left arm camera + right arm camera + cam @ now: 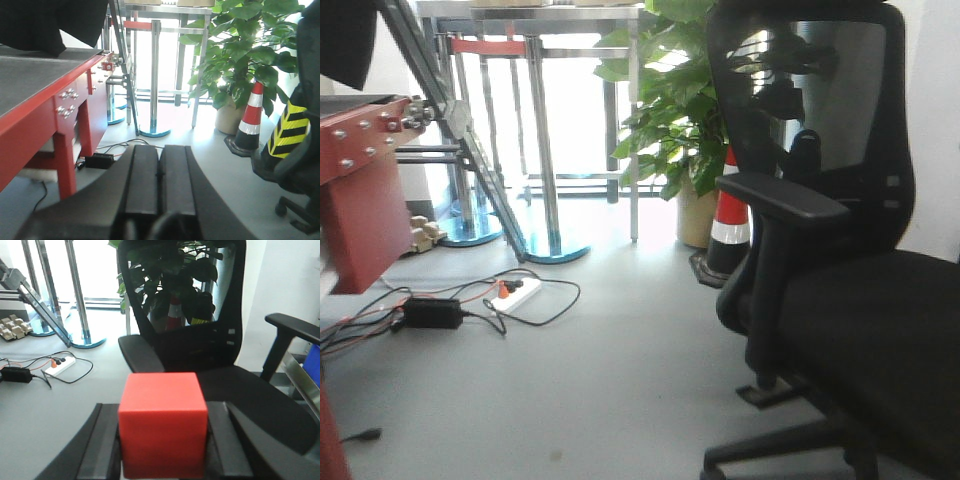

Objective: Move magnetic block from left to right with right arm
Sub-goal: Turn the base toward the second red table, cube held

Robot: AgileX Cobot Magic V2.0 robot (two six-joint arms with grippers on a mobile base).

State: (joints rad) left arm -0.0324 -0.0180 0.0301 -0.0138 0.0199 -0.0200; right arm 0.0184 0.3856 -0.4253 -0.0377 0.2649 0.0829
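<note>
Right end effector (162, 452) holds the small red-orange matte cube (162, 422) clamped between its two black fingers (102, 445), one against each side face, in the right wrist view. Behind the cube stand a black mesh-backed office chair (200, 345) and grey floor (50, 410), where a white power strip (59, 366) lies. In the left wrist view, the left end effector (159, 182) has its two black fingers pressed flat together with nothing between them. A red metal-framed tabletop with a dark grey surface (30, 75) fills the picture's left side. An orange-and-white traffic cone (250, 117) stands beside a leafy green potted plant (245, 45). The exterior view shows the chair (860, 300), cone (730, 225), plant (670, 100), power strip (515, 292) and a black power adapter (432, 312) on the floor.
</note>
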